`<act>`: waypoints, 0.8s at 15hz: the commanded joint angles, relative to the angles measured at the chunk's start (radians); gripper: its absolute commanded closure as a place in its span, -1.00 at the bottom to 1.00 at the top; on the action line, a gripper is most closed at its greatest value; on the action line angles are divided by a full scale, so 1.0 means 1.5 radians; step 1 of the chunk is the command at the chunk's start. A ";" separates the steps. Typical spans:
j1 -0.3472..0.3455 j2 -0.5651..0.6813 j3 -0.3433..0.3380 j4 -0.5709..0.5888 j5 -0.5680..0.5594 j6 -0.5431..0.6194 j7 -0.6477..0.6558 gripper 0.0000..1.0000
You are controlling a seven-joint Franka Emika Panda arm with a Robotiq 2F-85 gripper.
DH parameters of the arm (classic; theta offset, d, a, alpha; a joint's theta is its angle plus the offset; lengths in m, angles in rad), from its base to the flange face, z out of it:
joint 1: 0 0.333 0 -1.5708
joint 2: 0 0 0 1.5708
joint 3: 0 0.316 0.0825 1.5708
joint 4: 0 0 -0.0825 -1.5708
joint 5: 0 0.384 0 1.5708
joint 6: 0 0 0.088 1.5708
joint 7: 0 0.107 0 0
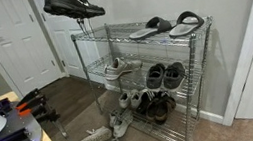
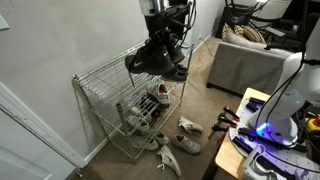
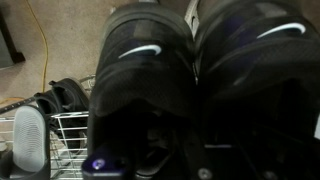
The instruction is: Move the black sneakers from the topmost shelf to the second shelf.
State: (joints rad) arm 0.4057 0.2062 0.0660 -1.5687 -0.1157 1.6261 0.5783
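Observation:
The pair of black sneakers (image 1: 71,3) with white swooshes hangs in the air above and beside the end of the wire shoe rack (image 1: 207,68). It shows in both exterior views (image 2: 155,58). My gripper (image 2: 160,36) comes down from above and is shut on the pair. In the wrist view the two sneakers (image 3: 190,70) fill almost the whole picture and hide my fingers. The rack's top shelf (image 1: 110,29) lies below and to the side. The second shelf (image 1: 204,81) holds other shoes.
Grey and black slides (image 1: 150,26) (image 1: 186,22) lie on the top shelf. White shoes (image 1: 125,73) and dark shoes (image 1: 163,75) fill the second shelf. Loose sneakers (image 1: 96,138) lie on the floor. A door (image 1: 11,42) and a sofa (image 2: 250,60) stand nearby.

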 commanded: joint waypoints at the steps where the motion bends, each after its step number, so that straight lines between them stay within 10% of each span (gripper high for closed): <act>1: -0.036 -0.106 0.045 -0.121 0.017 -0.048 -0.071 0.88; 12: -0.063 -0.113 0.093 -0.269 0.018 -0.162 -0.159 0.88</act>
State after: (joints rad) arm 0.3423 0.0699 0.1856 -1.9393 -0.0870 1.3746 0.3755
